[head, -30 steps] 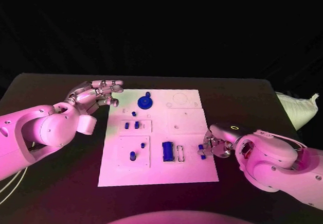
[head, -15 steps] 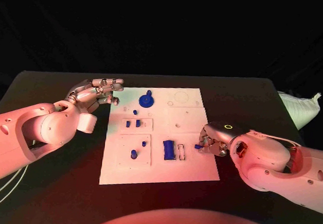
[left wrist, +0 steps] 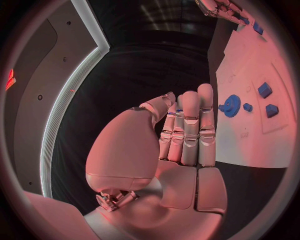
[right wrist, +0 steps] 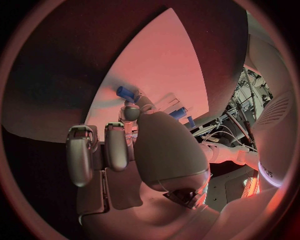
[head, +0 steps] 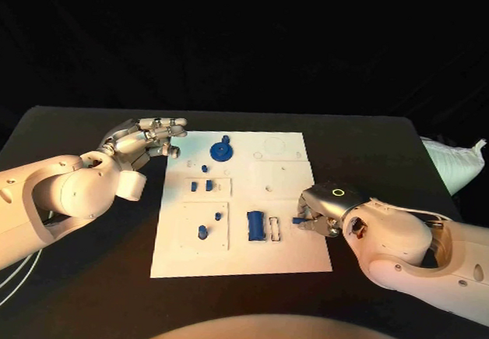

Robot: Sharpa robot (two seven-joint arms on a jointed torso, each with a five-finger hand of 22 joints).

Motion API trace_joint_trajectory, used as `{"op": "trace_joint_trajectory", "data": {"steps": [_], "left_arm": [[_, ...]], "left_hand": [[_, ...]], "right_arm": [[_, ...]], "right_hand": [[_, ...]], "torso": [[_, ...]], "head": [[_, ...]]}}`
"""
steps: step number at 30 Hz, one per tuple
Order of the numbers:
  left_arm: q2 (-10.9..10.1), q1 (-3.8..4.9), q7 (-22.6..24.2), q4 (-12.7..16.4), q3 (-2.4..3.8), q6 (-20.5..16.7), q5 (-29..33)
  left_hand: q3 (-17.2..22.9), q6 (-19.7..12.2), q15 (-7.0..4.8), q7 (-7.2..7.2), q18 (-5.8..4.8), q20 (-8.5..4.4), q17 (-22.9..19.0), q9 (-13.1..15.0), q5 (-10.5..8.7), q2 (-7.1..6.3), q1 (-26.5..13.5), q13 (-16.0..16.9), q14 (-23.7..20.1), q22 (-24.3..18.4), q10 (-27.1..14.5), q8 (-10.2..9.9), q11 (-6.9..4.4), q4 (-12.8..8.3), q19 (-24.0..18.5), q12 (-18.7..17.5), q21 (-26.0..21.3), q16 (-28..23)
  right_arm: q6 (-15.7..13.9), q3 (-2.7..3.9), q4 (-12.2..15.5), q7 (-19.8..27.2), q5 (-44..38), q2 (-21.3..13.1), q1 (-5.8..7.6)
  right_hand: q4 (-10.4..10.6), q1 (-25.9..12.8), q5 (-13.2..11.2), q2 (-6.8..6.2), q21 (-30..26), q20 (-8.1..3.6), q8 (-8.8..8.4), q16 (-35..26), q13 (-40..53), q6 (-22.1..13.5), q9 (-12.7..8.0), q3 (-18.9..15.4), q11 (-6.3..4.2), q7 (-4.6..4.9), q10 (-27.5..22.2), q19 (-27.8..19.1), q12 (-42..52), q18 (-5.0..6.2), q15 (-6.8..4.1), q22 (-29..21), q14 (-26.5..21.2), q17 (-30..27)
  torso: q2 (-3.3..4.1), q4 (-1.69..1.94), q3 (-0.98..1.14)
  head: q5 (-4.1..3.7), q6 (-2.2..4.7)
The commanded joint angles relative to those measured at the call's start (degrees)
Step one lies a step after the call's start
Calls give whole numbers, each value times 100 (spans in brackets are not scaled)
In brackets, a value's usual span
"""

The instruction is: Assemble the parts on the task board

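Observation:
The white task board (head: 274, 257) lies mid-table. My right hand (head: 323, 212) rests at its right edge and pinches a small blue part (head: 299, 219) in its fingertips; the right wrist view shows that part (right wrist: 125, 92) at the fingertips over the board (right wrist: 169, 60). On the board sit a blue gear (head: 222, 150), two small blue pieces (head: 202, 187), a blue block (head: 255, 226) and a blue peg (head: 202, 232). My left hand (head: 145, 141) hovers beside the board's far left corner, holding nothing, fingers straight and side by side (left wrist: 187, 132). The gear (left wrist: 231, 105) is nearest to it.
A white bag (head: 453, 164) lies off the table's right side. Black table (head: 78, 142) surrounds the board, with a dark cloth behind. My right forearm (head: 441, 261) covers the near right of the table.
My right hand has shifted a little to the left and away from me, carrying the small blue part further over the board's right edge. The left hand has barely moved.

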Motion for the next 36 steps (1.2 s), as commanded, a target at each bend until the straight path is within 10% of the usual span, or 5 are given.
{"op": "trace_joint_trajectory", "data": {"steps": [1, 15, 36], "left_arm": [[6, -4, 15, 16, 3, 123, -47], [6, -5, 10, 15, 3, 131, -58], [3, -5, 1, 34, 3, 130, -68]], "left_hand": [[-32, -28, -1, -5, 61, 11, -7, -8, 1, 46, -18, 6, -31, -7, -40, 39, -9, 13, -47, 14, -36, -32], [-33, -29, -1, -5, 61, 11, -8, -8, 1, 46, -18, 6, -32, -7, -44, 39, -9, 12, -47, 14, -37, -33], [-33, -29, -1, -5, 61, 11, -8, -8, 1, 46, -18, 6, -32, -7, -44, 39, -9, 12, -47, 14, -37, -33]], "right_arm": [[136, -95, -106, -40, 222, 15, -112], [-1874, -34, 216, -86, 2738, -40, -80], [-1318, -23, 135, -147, 3366, 139, -69]], "right_hand": [[50, -128, 121, 34, 20, -47, -46, 31, 19, 21, 10, 142, -20, -16, 55, 308, -12, -73, -44, 1076, 303, 9], [330, -603, 517, -184, 20, -47, -149, 26, 55, 17, 61, 961, -14, 1, 120, 314, -51, -73, -41, 1081, 307, 23], [448, -1166, 913, -443, 19, -64, -111, 4, 205, 170, 173, 1100, -43, -39, 291, 319, 110, -73, -59, 1084, 308, 2]], "torso": [[2, 5, 3], [11, 19, -2], [7, 25, 0]], "head": [[6, 4], [20, -17], [27, -19]]}}
